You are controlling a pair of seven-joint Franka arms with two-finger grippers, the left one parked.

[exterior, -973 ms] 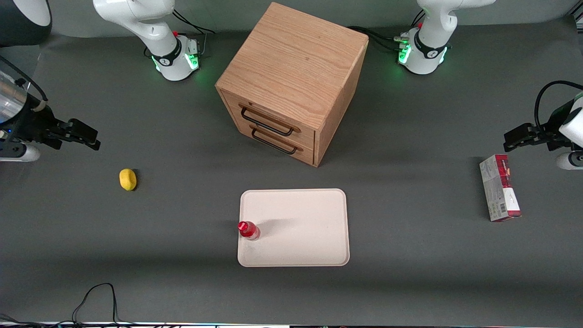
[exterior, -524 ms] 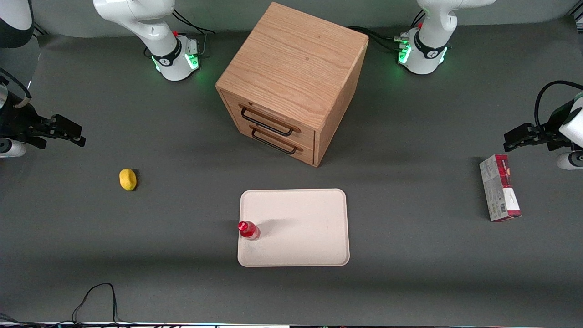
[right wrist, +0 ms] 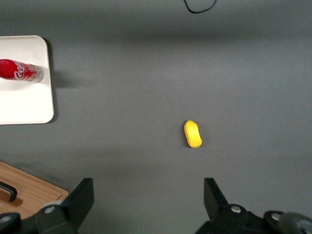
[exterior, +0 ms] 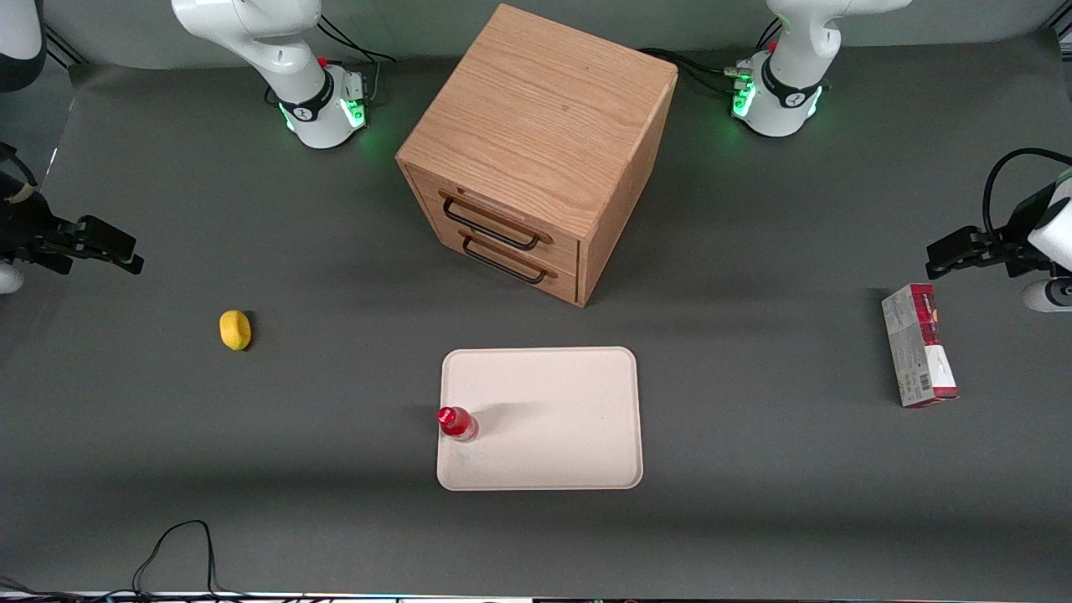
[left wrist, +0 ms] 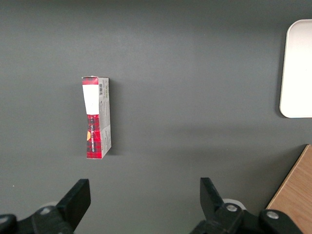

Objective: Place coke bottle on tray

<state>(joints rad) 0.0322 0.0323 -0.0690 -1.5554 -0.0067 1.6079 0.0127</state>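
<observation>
The red coke bottle (exterior: 456,423) stands upright on the cream tray (exterior: 553,419), close to the tray's edge that faces the working arm's end of the table. The right wrist view shows the same bottle (right wrist: 19,71) on the tray (right wrist: 24,100). My gripper (exterior: 117,251) hovers high over the working arm's end of the table, well away from the tray. It is open (right wrist: 148,195) with nothing between its fingers.
A yellow lemon-like object (exterior: 235,329) lies on the mat between my gripper and the tray. A wooden two-drawer cabinet (exterior: 536,151) stands farther from the camera than the tray. A red-and-grey carton (exterior: 919,356) lies toward the parked arm's end.
My gripper has drawn back toward the working arm's end of the table, farther from the tray. The bottle stays standing on the tray.
</observation>
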